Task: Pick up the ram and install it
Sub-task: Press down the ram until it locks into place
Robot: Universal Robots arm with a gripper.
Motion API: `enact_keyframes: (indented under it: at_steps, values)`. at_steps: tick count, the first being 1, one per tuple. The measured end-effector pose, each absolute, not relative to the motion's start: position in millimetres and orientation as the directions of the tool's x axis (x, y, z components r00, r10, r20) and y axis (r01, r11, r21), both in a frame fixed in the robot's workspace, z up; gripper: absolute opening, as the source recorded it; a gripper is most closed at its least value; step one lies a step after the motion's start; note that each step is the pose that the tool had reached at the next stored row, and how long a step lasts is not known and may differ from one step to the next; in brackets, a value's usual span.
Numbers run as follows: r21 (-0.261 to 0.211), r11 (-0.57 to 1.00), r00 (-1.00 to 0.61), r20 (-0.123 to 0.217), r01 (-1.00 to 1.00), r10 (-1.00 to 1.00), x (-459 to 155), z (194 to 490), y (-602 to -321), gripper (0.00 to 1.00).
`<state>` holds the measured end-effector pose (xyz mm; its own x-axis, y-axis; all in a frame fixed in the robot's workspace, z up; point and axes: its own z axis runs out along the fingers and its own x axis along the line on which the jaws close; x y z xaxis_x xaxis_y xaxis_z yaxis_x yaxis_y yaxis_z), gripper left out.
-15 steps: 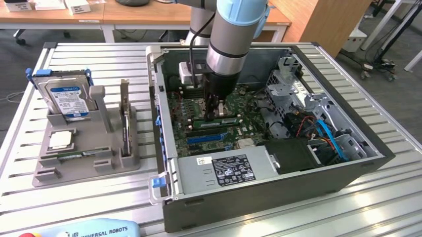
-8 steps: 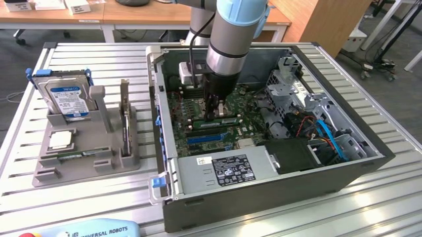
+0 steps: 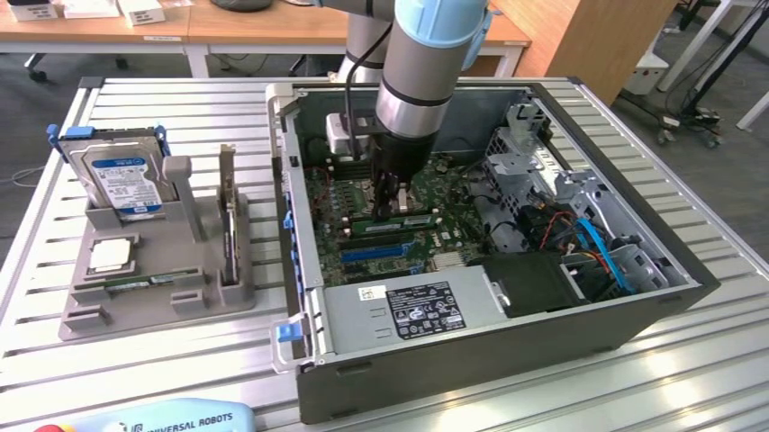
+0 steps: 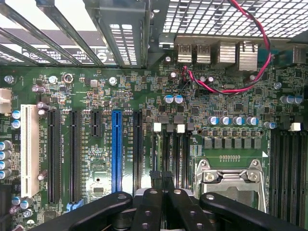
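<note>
I see a matt grey metal computer case (image 3: 481, 360) on a ribbed, brushed-metal table (image 3: 168, 351); beside the case, a matt grey plastic holder (image 3: 157, 306).

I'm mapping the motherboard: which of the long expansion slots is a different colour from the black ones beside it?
The blue slot, standing between black slots; a white slot sits further out at the board's edge.
</note>
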<state>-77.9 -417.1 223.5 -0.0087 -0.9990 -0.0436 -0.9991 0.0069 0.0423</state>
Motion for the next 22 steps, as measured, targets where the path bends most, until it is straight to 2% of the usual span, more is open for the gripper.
enact_keyframes:
  at_steps: [22]
  values:
    - [0.042, 0.007, -0.009, -0.044, -0.999, -0.999, -77.9, 222.7, -417.1, 0.1]
